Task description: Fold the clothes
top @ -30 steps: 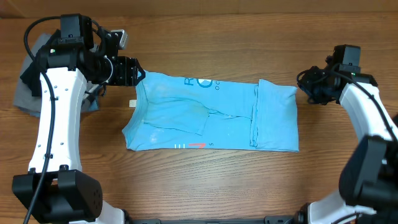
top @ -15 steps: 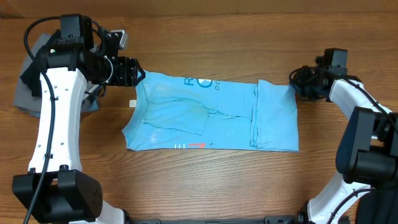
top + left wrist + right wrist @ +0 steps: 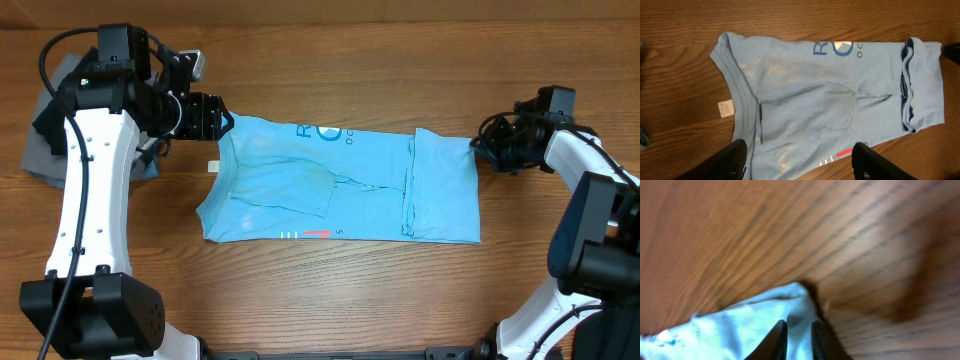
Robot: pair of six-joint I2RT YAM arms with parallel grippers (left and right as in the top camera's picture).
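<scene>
T-shirt (image 3: pixel 340 185): light blue, partly folded, flat in the middle of the wooden surface (image 3: pixel 330 300) (its right end is doubled over in a band).
Tag (image 3: pixel 213 166): small, white, just beside the shirt's collar end.
Left fingers (image 3: pixel 735 159): spread wide, holding nothing, above the collar end.
Right fingers (image 3: pixel 776 339): nearly together at the shirt's upper right corner; whether they pinch the cloth I cannot tell.
Other garments (image 3: pixel 40 160): grey and black, heaped at the left edge.
</scene>
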